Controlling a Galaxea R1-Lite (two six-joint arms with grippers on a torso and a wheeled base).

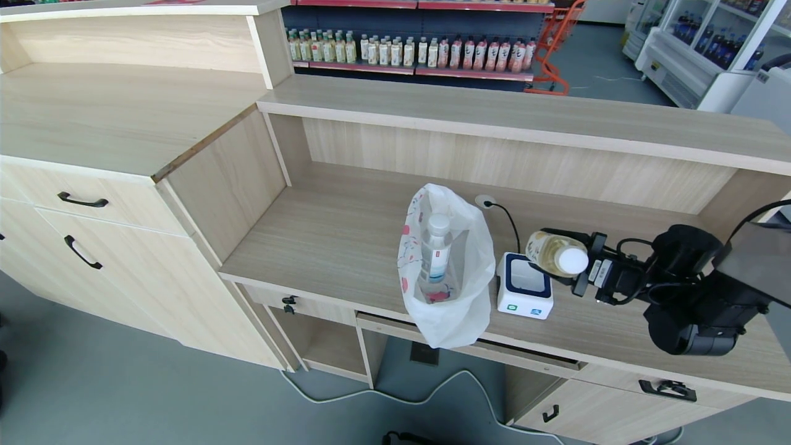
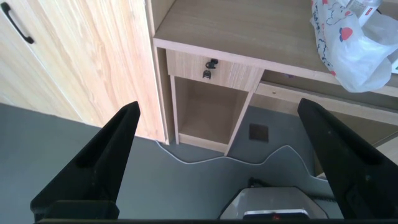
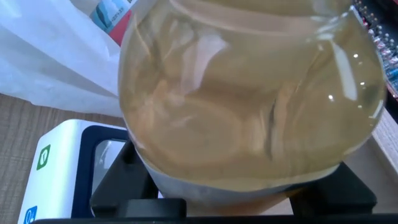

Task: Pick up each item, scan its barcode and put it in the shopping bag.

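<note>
Right of centre in the head view, the right gripper (image 1: 561,259) has its fingers closed around a bottle of pale yellow drink (image 1: 547,247). It holds the bottle over the small white scanner (image 1: 524,285) on the table (image 1: 346,235). This looks like the scanning step. Next, the bottle would need lowering into the open shopping bag (image 1: 476,259) at centre, beside a clear bottle (image 1: 436,247). The left gripper (image 2: 219,106) hangs empty, fingers wide apart. The barcode is hidden, and I cannot tell whether bottle and scanner are touching.

On the counter (image 1: 340,235) a bottle (image 1: 436,250) stands in the shopping bag (image 1: 469,309), the scanner (image 1: 525,287) just right, a second bottle (image 1: 553,252) above it.
</note>
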